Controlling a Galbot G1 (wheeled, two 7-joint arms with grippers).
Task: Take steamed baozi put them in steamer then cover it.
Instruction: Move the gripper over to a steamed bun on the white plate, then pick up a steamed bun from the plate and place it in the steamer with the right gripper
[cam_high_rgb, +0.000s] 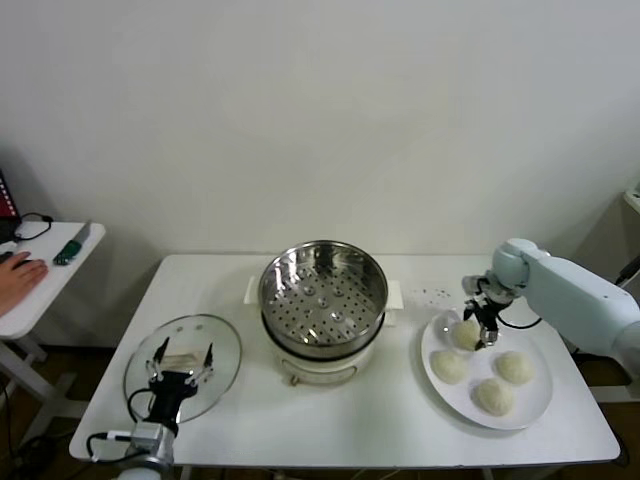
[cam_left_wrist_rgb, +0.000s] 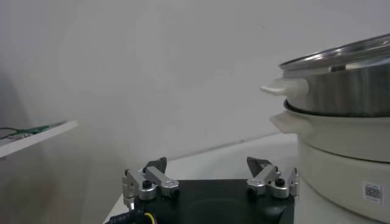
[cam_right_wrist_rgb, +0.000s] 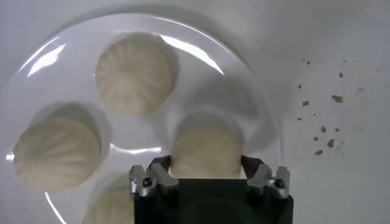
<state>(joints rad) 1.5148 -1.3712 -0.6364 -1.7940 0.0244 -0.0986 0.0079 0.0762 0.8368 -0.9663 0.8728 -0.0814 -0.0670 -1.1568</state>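
The right arm reaches in from 3 o'clock and bends down over the white plate (cam_high_rgb: 535, 405). The right gripper (cam_high_rgb: 485, 333) is starting to close around the baozi (cam_right_wrist_rgb: 206, 152) at the plate's 11 o'clock; 3 more lie beside it. The steamer (cam_high_rgb: 323, 290) sits mid-bench, uncovered. The left gripper (cam_high_rgb: 181, 378) hangs wide open over the cover (cam_high_rgb: 225, 350) at 7 o'clock.

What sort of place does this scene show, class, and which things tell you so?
Probably a test room set up as a kitchen: a white table against a bare wall, an electric steamer, and a plate of baozi.
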